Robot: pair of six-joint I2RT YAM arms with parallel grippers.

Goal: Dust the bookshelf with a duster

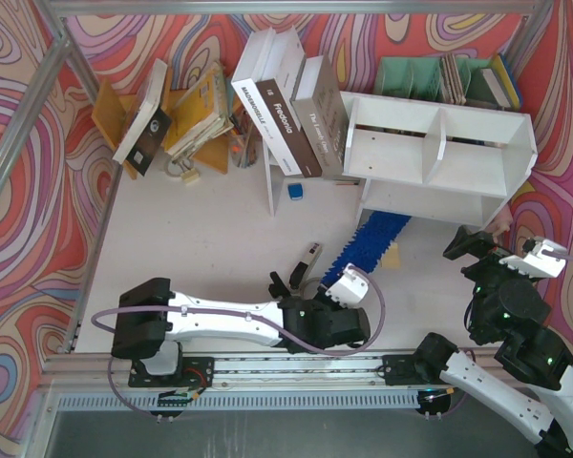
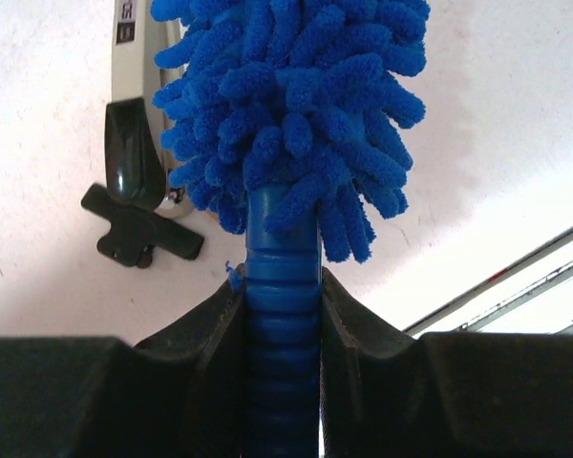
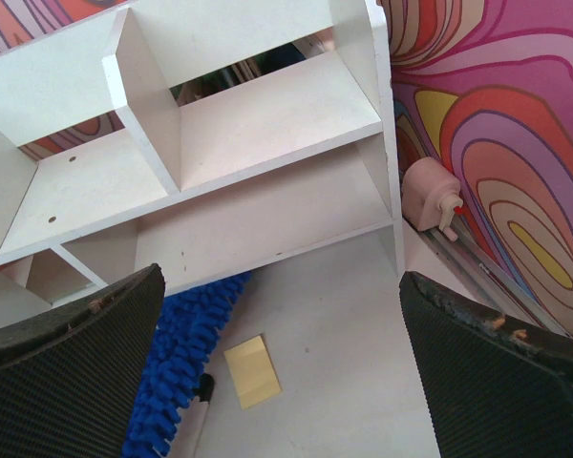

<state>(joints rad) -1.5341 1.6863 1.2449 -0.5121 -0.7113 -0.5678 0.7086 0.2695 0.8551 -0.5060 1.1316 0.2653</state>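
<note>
1. The duster (image 1: 377, 239) is lying with its far tip hidden under the bookshelf (image 1: 477, 167).
2. The left gripper (image 2: 283, 291) is covering the duster's near end.
3. The right arm (image 1: 497, 386) is being cut off by the near right corner of the overhead view.
4. The green file rack (image 1: 411, 76) is showing only partly behind the bookshelf.

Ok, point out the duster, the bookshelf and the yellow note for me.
duster (image 2: 291, 105), left wrist view, on the shaggy blue head.
bookshelf (image 1: 436, 141), top external view, on the vertical divider between its two compartments.
yellow note (image 3: 251, 370), right wrist view, on the middle of the sheet.
</note>
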